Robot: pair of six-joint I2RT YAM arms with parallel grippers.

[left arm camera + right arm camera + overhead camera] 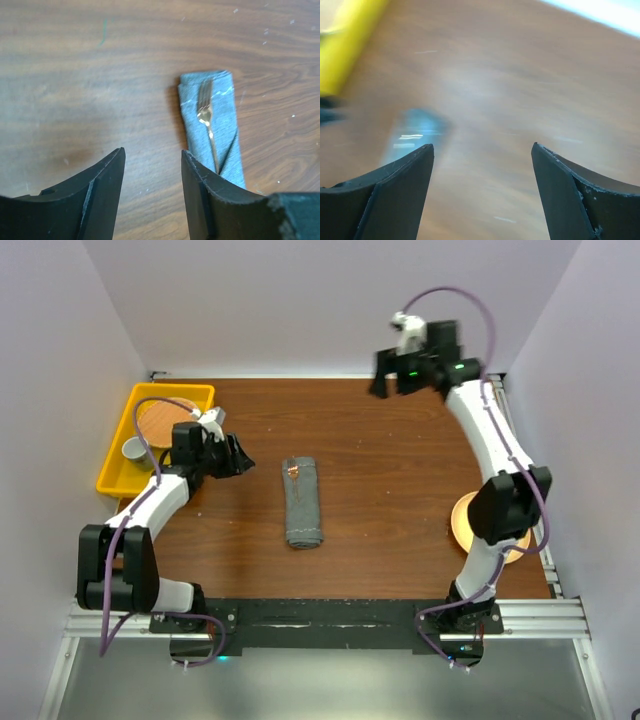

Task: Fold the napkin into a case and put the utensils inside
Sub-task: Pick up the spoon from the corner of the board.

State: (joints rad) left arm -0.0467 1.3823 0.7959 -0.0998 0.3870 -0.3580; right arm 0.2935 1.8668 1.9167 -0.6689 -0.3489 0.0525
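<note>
While the top view takes in the whole brown tabletop [400, 490], the case [303, 502] lies near its middle as a long narrow grey pouch, with a copper glint from a fork [294, 472] at its far end. The left pincer [240, 455] hovers between the case and a yellow tray [175, 388], close to the case's far end but apart from it. The right pincer [383, 378] hangs well beyond the case toward the back wall, and a round orange plate [460, 525] sits on the case's other side, partly under the right arm. From the left wrist, the left pincer [152, 155] stands spread with only bare wood between its fingers. Just beside its right-hand finger, the case [225, 115] holds the fork [206, 112], tines resting on the cloth and handle slipping under a diagonal fold. From the right wrist the picture is badly blurred. The right pincer [481, 150] is spread wide and holds nothing, a pale grey-blue smear [417, 132] past its left-hand finger is possibly the case, and the yellow tray [345, 45] shows at the upper left.
</note>
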